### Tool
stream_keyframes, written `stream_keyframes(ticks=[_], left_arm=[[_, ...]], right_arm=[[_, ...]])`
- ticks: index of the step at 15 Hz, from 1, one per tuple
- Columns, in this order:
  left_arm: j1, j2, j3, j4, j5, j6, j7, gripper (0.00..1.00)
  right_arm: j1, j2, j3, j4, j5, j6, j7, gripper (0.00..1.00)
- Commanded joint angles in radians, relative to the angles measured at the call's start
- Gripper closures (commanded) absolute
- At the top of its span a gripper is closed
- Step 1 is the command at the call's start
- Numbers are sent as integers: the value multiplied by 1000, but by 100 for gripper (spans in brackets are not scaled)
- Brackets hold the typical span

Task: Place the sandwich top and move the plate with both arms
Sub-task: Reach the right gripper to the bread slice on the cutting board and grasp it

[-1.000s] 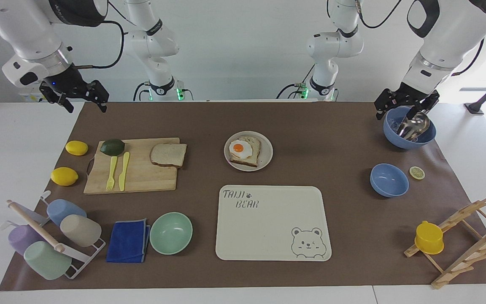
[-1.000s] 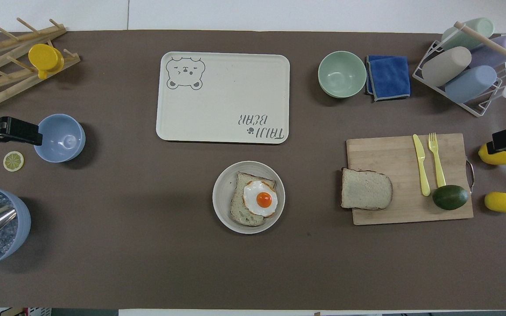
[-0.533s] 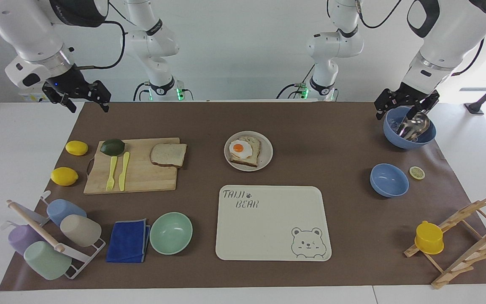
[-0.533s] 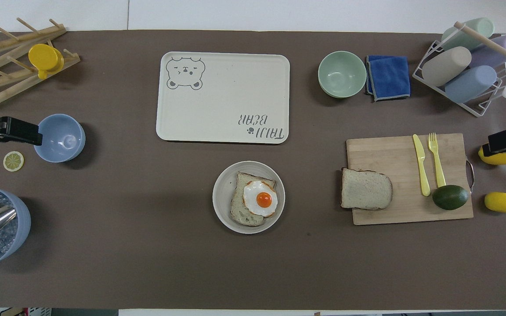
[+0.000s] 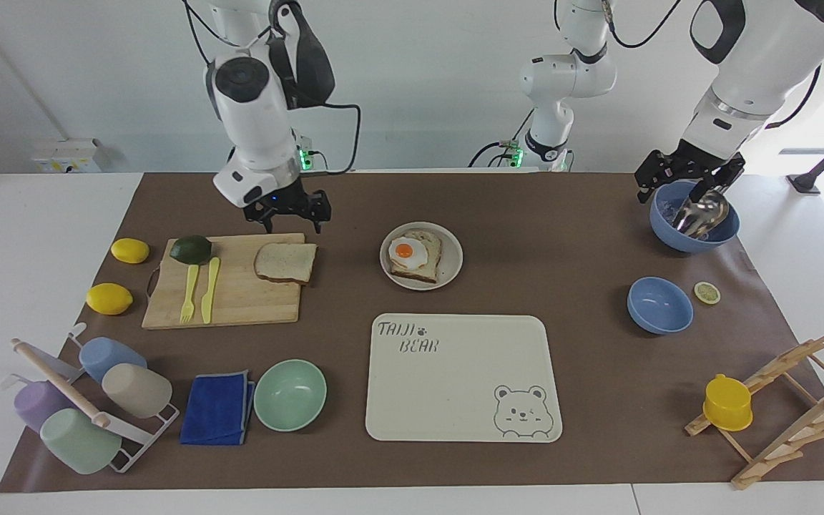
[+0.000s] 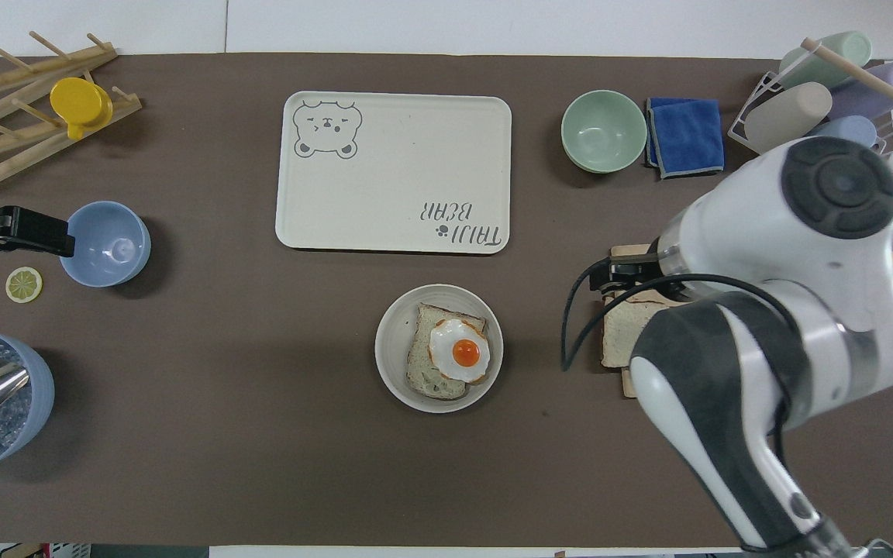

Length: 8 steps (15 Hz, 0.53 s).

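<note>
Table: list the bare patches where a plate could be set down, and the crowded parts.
Free: the bear tray; bare mat between the plate and the blue bowl; the mat strip nearest the robots. Crowded: around the cutting board, where the right gripper hangs over the sandwich top.

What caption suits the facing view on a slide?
Right gripper open above the sandwich top; egg toast waits on the plate.

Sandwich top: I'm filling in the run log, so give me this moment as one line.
right gripper: open, over cutting board by sandwich top | left gripper: waits at blue bowl | plate: egg toast
</note>
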<state>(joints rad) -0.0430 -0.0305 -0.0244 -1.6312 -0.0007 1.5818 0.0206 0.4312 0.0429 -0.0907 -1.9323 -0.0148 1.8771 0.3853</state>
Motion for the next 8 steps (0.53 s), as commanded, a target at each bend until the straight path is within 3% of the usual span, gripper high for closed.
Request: stream_keyframes(ticks=[1,4,6,8], left_arm=[[14,-26,-8,-29,8,6,6,0],[14,-26,-8,-30,8,6,6,0],[14,-26,-8,-30,8,6,6,0],[14,-26,-8,-29,8,6,6,0]], right_arm=[[43,83,-6,-48,-107,80,92,0],[101,182,-6,-73,-291,79,223,0],[104,233,-6,-82,-336,74,268,0],[103,233,-4,-117,-362,65,267,0]])
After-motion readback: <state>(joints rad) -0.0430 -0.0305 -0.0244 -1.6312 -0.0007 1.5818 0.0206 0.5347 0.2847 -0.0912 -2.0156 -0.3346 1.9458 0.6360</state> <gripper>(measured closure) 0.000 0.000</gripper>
